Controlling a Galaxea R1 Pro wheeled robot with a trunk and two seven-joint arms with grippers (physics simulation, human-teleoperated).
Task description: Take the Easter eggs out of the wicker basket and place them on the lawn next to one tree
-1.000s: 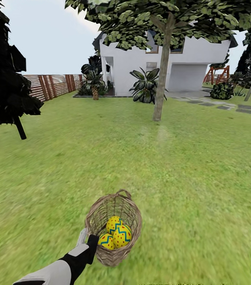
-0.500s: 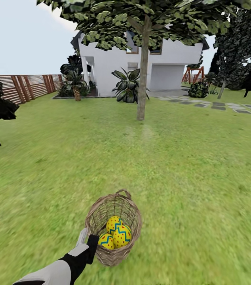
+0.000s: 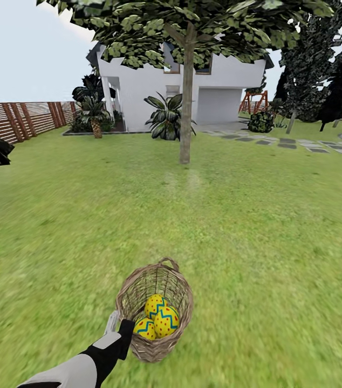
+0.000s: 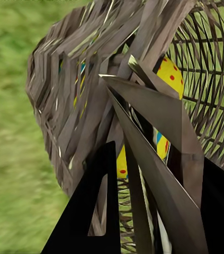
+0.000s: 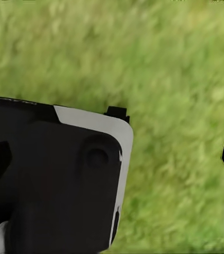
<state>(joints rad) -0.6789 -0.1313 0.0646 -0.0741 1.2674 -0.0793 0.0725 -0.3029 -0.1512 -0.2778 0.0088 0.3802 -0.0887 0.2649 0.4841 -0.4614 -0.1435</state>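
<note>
- Three Easter eggs [image 3: 157, 317], yellow with red dots and blue zigzag bands, lie clustered together inside the wicker basket [image 3: 179, 323], touching one another at its bottom.
- The basket is held roughly upright above the lawn [image 3: 279, 258], its open mouth facing up toward the head camera and a small loop handle at the far rim.
- The left gripper [image 3: 118, 325] is clamped onto the near rim of the basket; in the left wrist view its dark fingers [image 4: 93, 211] straddle the woven wall [image 4: 69, 106], with yellow egg shell visible through the weave.
- The right wrist view looks down on blurred grass [image 5: 164, 63] past a black and white part of the robot [image 5: 64, 180]; whether the right gripper is open or closed cannot be told from it.
- Well beyond the basket, mid-lawn, stands the tree [image 3: 186, 108] with a bare grey-brown trunk and green leaves overhead.
- Behind the tree are a broad-leafed plant [image 3: 165, 118] and a white house [image 3: 230, 86] with a garage door.
- A brown slatted fence [image 3: 25, 118] runs along the far left; dark trees [image 3: 322, 70] and stepping stones [image 3: 295, 144] lie at the far right.
</note>
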